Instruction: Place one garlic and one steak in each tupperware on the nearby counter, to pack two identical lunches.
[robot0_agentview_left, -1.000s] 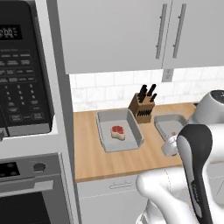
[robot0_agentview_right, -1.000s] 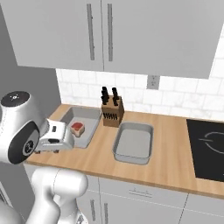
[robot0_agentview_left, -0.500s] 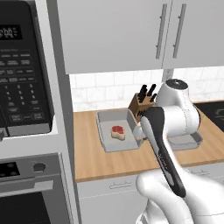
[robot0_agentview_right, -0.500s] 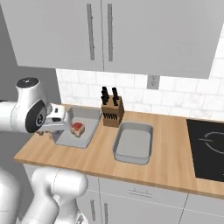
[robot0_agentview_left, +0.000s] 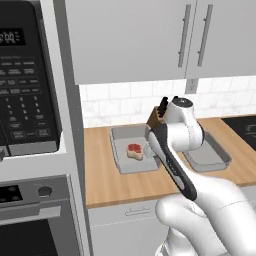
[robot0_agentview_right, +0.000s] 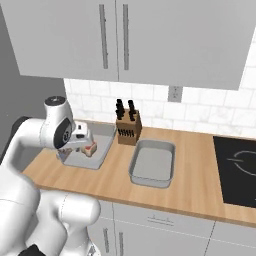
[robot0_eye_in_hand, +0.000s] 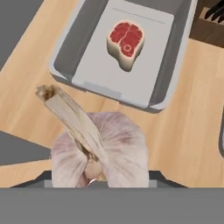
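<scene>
Garlic (robot0_eye_in_hand: 98, 148) sits gripped in the tool (robot0_eye_in_hand: 98, 181), above the counter (robot0_eye_in_hand: 188, 127).

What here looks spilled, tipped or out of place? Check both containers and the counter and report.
Nothing stands out. The left tupperware holds one steak lying flat; the right tupperware sits level with nothing in it. The counter shows no spills. The gripper holds a garlic near the left tupperware.

The wooden counter (robot0_agentview_right: 200, 175) carries two grey tupperware (robot0_agentview_right: 152, 164) (robot0_agentview_left: 122, 157) — and a knife block (robot0_agentview_right: 127, 129)

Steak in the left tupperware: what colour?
Red with a pale fat edge; hand view shows it best.
</scene>
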